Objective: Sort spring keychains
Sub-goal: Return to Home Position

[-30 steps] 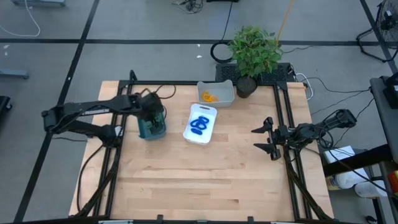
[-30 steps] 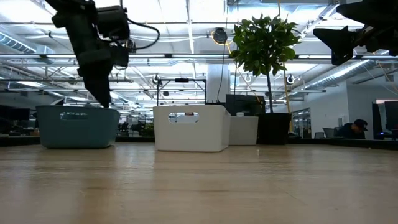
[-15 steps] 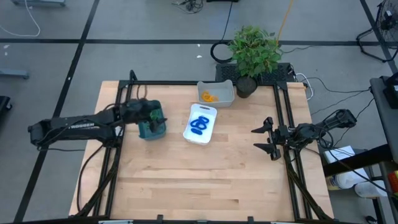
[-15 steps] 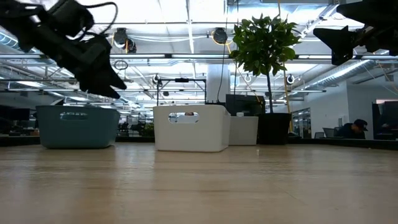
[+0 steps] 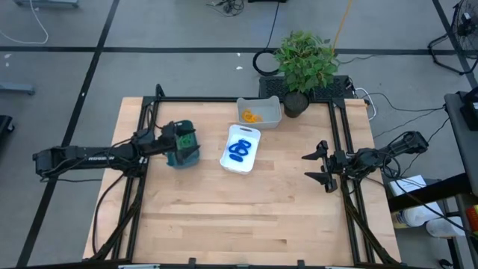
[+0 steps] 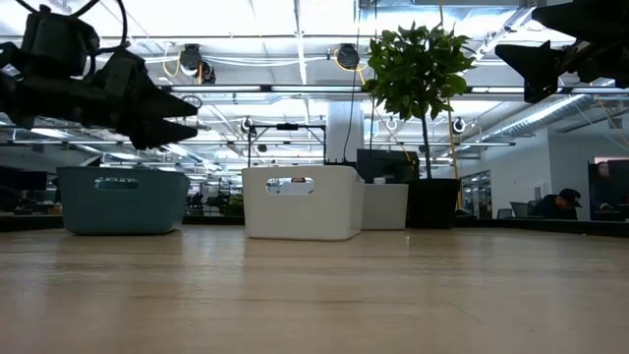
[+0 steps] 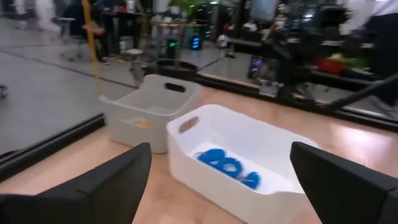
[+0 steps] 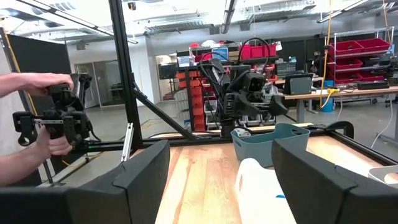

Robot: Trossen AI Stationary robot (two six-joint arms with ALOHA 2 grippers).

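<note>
Blue spring keychains (image 5: 239, 149) lie in a white tray (image 5: 252, 134) at mid table; the left wrist view shows them too (image 7: 225, 167). Orange-yellow ones (image 5: 251, 116) lie in a grey tray (image 5: 270, 104) behind it. A teal bin (image 5: 185, 153) stands to the left; what it holds is hard to tell. My left gripper (image 5: 172, 140) (image 6: 185, 110) hovers open at the bin's left rim, above it, fingers level and pointing toward the trays. My right gripper (image 5: 310, 166) (image 8: 221, 146) waits open, raised, by the table's right edge.
A potted plant (image 5: 302, 63) stands at the far edge, right of the grey tray. Black frame rails (image 5: 340, 142) run along the table's left and right sides. Bare wood (image 5: 239, 217) fills the near half. A person's hands (image 8: 43, 118) hold a controller beyond the table's near side.
My left gripper has risen a little, still above the teal bin. It tipped from pointing down into the bin to lying level, fingers toward the trays. The right arm and all trays have kept still.
</note>
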